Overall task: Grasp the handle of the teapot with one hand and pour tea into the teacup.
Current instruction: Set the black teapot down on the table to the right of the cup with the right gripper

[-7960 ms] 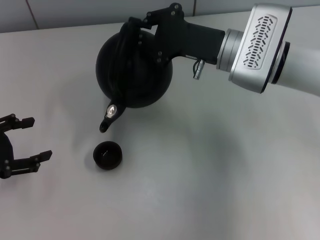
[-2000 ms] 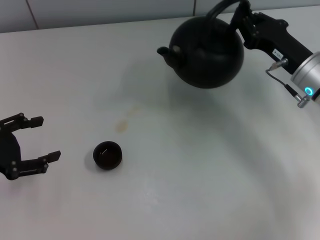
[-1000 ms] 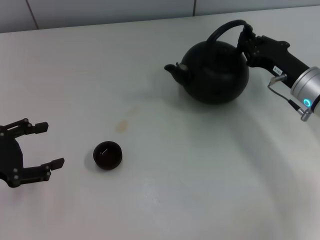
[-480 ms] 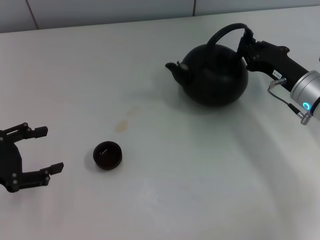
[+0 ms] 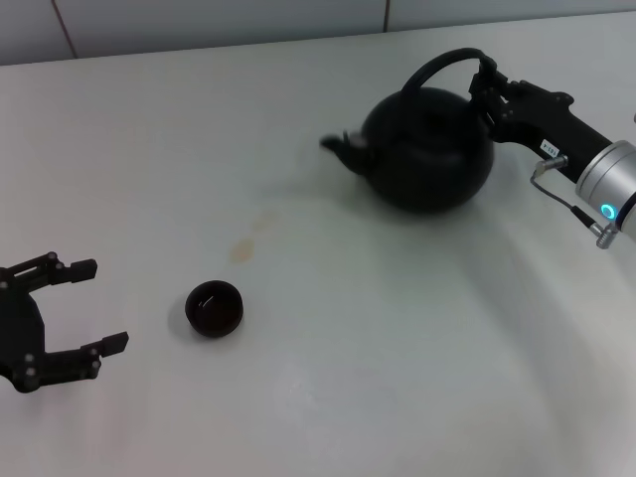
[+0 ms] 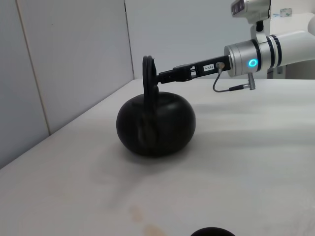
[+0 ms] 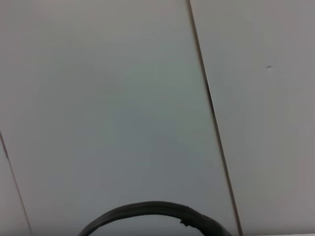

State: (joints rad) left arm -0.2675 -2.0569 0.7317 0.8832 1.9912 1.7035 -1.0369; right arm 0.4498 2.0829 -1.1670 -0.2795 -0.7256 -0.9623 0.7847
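1. The right tool (image 5: 489, 89) is clamped on the handle (image 5: 442, 68) of the teapot (image 5: 427, 149), gripping the hoop at the end nearest its wrist.
2. The teapot sits upright on the worktop (image 5: 348, 348), just below that tool, with its spout (image 5: 341, 147) pointing away from it, toward the left tool's side.
3. The left wrist view shows the same thing: the hoop stands straight up over the round body, with the right tool's tip pinched on it.
4. The teacup (image 5: 214, 308) sits well apart from the right tool and just beside the left tool (image 5: 87, 306). Can't tell what's in it; the inside just looks dark.
5. The left tool is spread wide, holding nothing, with its opening facing the teacup.
6. There's a faint brownish stain (image 5: 241, 248) on the worktop between teacup and teapot.
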